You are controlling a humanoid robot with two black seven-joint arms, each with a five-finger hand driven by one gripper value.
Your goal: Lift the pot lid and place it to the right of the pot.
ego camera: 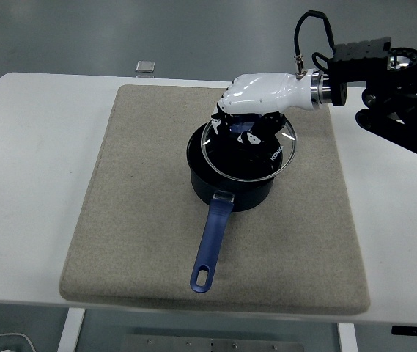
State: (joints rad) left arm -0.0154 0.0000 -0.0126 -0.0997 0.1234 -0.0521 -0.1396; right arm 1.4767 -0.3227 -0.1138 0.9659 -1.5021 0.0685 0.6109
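One hand at work: my right hand (256, 103), fingers curled on knob of pot lid (248, 150). Lid tilted above pot (226, 183), toward mat (142, 220) far edge. Glass, judged rigid, fragile, slippery; knob safest hold.
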